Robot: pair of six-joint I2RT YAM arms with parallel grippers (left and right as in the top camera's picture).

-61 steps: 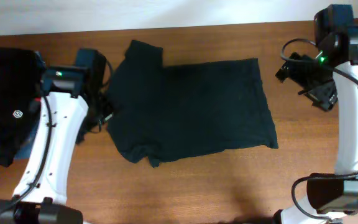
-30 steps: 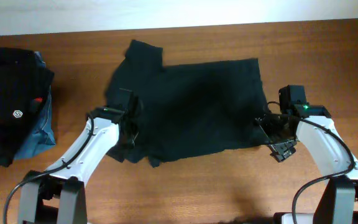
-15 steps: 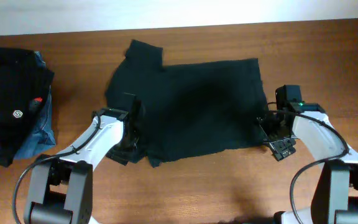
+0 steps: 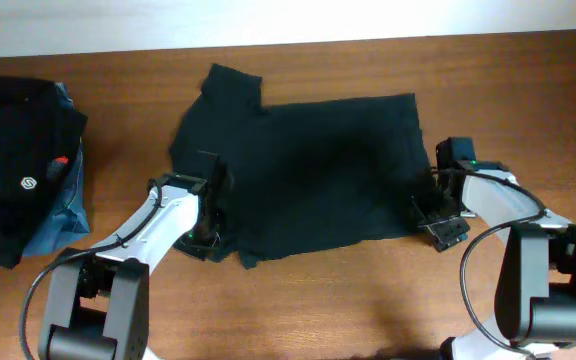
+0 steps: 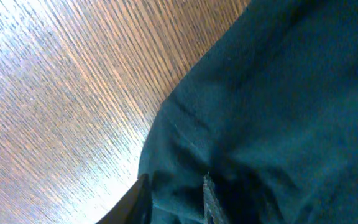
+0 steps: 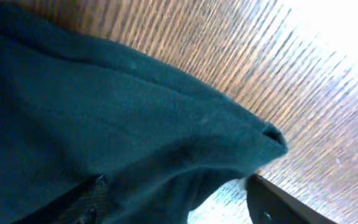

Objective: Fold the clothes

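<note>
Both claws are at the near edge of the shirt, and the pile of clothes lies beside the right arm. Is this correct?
No: the overhead view shows the pile beside the left arm. The left claw and right claw are at the near edge of the shirt.

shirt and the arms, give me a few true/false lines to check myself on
1. The shirt lies spread on the table, not yet folded. True.
2. The left end effector is at the pile. False: it is at the shirt's near left corner, by the sleeve.
3. The right end effector is at the shirt's near right corner. True.
4. The pile rests on the shirt. False: it sits apart, at the table's left end.
5. The shirt is white. False: it is dark green.
</note>
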